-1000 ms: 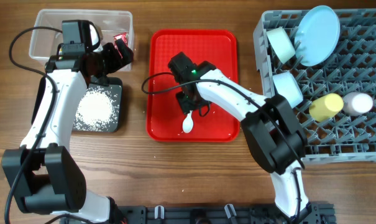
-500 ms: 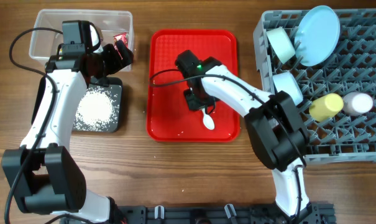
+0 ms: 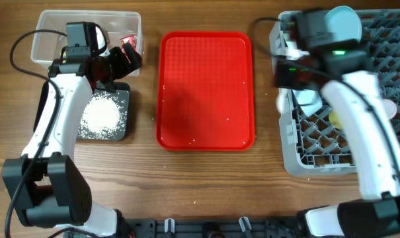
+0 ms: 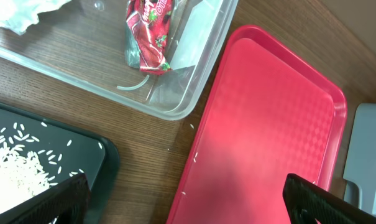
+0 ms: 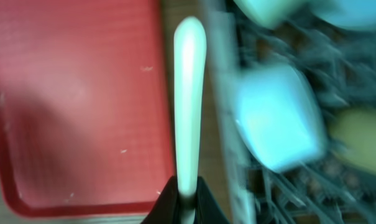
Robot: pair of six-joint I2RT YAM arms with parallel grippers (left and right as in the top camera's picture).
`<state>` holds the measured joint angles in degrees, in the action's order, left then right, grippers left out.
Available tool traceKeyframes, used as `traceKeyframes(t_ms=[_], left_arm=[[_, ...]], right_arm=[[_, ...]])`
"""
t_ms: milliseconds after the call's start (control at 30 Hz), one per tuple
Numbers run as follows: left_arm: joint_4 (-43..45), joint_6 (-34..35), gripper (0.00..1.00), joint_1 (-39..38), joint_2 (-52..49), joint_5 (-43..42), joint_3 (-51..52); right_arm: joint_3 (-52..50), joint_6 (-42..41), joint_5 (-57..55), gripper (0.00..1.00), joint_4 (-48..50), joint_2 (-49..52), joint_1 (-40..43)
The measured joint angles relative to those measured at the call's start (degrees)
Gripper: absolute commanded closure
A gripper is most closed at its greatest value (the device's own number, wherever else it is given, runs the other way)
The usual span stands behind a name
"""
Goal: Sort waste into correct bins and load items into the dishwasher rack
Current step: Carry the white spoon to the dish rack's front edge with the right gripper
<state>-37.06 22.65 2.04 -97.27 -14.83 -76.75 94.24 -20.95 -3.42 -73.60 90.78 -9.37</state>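
Loading the spoon (image 5: 189, 93): right gripper (image 5: 186, 202) pinches one end at bottom centre, over the rack (image 3: 299, 158) edge at right. Next, lower it between pegs and release. Left gripper (image 3: 127, 58) hangs spread, upper left.

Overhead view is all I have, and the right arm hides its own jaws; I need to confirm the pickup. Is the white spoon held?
Observer: Yes. The right wrist view shows the right gripper shut on one end of the white spoon.
Operator: Over what?
Observer: Over the gap between the red tray and the dishwasher rack, next to a light-blue bowl; that view is blurred.
Operator: Left jaws?
Observer: The left wrist view shows the left gripper open and empty.
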Motion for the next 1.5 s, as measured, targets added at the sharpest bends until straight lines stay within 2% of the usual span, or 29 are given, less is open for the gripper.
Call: traceKeyframes(t_ms=[133, 167, 200, 367, 500, 733, 767, 833, 867, 933, 1100, 1200, 1267, 1333, 1400, 1500], left_arm=[[0.0, 0.0, 0.00, 0.0, 0.0, 0.0, 0.0], [0.0, 0.0, 0.00, 0.0, 0.0, 0.0, 0.0], [0.0, 0.0, 0.00, 0.0, 0.0, 0.0, 0.0], [0.0, 0.0, 0.00, 0.0, 0.0, 0.0, 0.0], [0.0, 0.0, 0.00, 0.0, 0.0, 0.0, 0.0], [0.0, 0.0, 0.00, 0.0, 0.0, 0.0, 0.0], [0.0, 0.0, 0.00, 0.0, 0.0, 0.0, 0.0], [0.0, 0.0, 0.00, 0.0, 0.0, 0.0, 0.0], [0.0, 0.0, 0.00, 0.0, 0.0, 0.0, 0.0], [0.0, 0.0, 0.00, 0.0, 0.0, 0.0, 0.0], [0.0, 0.0, 0.00, 0.0, 0.0, 0.0, 0.0], [0.0, 0.0, 0.00, 0.0, 0.0, 0.0, 0.0], [0.0, 0.0, 0.00, 0.0, 0.0, 0.0, 0.0], [0.0, 0.0, 0.00, 0.0, 0.0, 0.0, 0.0], [0.0, 0.0, 0.00, 0.0, 0.0, 0.0, 0.0], [-0.1, 0.0, 0.00, 0.0, 0.0, 0.0, 0.0]], right_arm=[[-0.9, -9.0, -3.2, 0.96, -8.9, -3.0, 18.6], [-1.0, -10.6, -3.5, 0.96, -9.2, -3.0, 19.2], [-3.5, -11.6, -6.0, 0.96, -10.0, -3.1, 25.7], [-20.7, -13.5, -9.7, 0.96, -1.3, -3.5, 45.0], [-29.3, -13.5, -6.6, 0.96, 7.0, -3.7, 51.4], [-29.7, -13.5, -0.6, 0.95, 13.8, -3.7, 51.8], [-29.7, -13.5, -0.4, 0.87, 13.7, -3.7, 51.8], [-29.7, -13.6, -0.4, 0.44, 13.0, -3.7, 51.8], [-29.7, -13.2, -0.4, 0.31, 12.7, -3.7, 51.8], [-29.7, -12.6, 0.1, 0.21, 12.8, -3.7, 51.7], [-29.0, -10.9, 1.9, 0.17, 12.7, -3.7, 51.5], [-20.3, -4.9, 2.8, 0.11, 5.4, -6.4, 51.4], [-10.8, 2.6, 6.4, 0.05, 2.6, -14.9, 48.8], [-7.0, 6.9, 9.8, 0.01, 1.9, -23.1, 44.5], [-6.6, 9.8, 12.8, 0.01, 1.1, -31.9, 37.9], [-6.6, 12.9, 15.3, 0.00, -0.3, -37.9, 30.2]])
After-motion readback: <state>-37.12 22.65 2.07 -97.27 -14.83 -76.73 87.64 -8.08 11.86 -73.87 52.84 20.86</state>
